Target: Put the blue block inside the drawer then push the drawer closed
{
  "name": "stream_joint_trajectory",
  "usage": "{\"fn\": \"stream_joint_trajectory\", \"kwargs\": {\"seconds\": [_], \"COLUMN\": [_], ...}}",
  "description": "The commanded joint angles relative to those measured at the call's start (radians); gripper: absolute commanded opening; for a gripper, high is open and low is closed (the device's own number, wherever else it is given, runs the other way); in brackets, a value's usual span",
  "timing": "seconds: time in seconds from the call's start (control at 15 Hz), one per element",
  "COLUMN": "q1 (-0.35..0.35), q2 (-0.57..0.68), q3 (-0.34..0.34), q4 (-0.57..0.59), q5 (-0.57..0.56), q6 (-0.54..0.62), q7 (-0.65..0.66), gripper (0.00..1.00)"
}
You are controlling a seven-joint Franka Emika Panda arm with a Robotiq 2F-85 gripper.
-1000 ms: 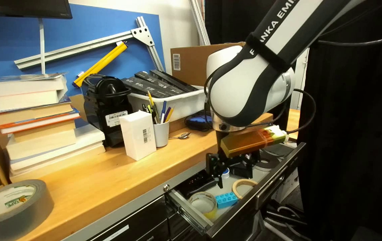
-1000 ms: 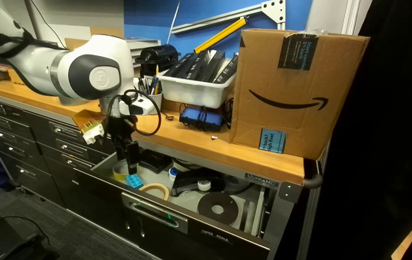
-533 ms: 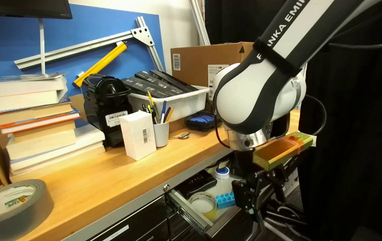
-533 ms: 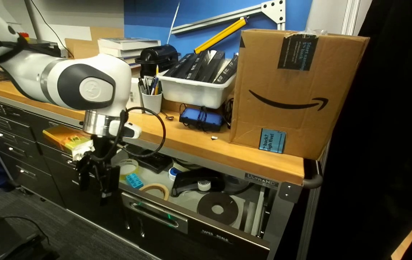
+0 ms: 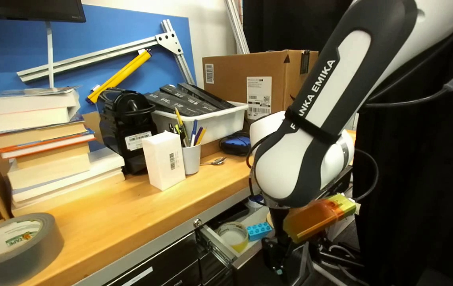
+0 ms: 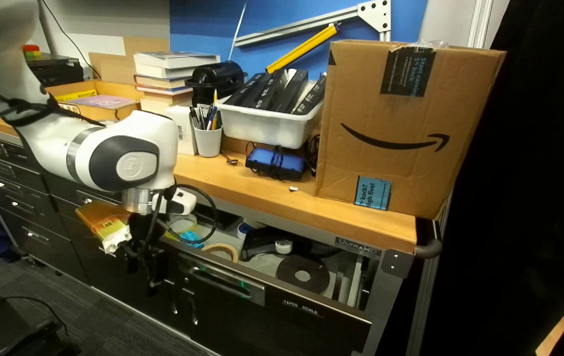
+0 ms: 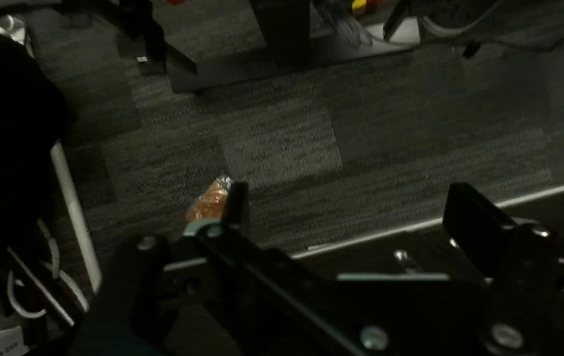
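Observation:
The blue block [image 5: 259, 231] lies inside the open drawer beside a yellowish tape roll [image 5: 233, 234]. It also shows in an exterior view [image 6: 192, 238], partly hidden behind the drawer front and a cable. The drawer [image 6: 324, 324] is partly pulled out, its dark front facing the floor side. My gripper [image 5: 278, 260] is low, outside the drawer and up against its front face; exact contact is hidden. It also shows in an exterior view [image 6: 151, 277]. In the wrist view the gripper's fingertips [image 7: 353, 210] are wide apart with nothing between them, above the floor.
The drawer also holds a beige tape ring [image 6: 222, 251], a black dispenser and a dark roll [image 6: 304, 274]. The wooden bench top [image 6: 262, 190] overhangs the drawer. On it stand a white box [image 5: 164, 161], a pen cup [image 5: 191, 159] and a cardboard box [image 6: 405, 128].
My gripper has moved from above the drawer, out past its front and down. The drawer has slid a little inward since half a second ago, carrying the block with it.

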Motion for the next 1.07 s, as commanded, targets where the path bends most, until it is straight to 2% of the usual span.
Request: {"fn": "stream_joint_trajectory", "kwargs": {"seconds": [0.0,0.13,0.33,0.73,0.87,1.0], "q1": [0.047,0.084,0.155,0.347,0.406,0.428], "q2": [0.033,0.045,0.057,0.096,0.062,-0.035], "q3": [-0.023,-0.053,-0.126,-0.310,-0.337,-0.312], "q4": [0.028,0.048,0.091,0.243,0.218,0.137], "q5": [-0.077,-0.176,-0.402,-0.827,-0.918,-0.986], "q6": [0.169,0.247,0.316,0.313,0.281,0.244], "q7": [0.179,0.307,0.546,1.019,1.140,1.224], "gripper": [1.00,1.00,1.00,1.00,1.00,1.00]}}
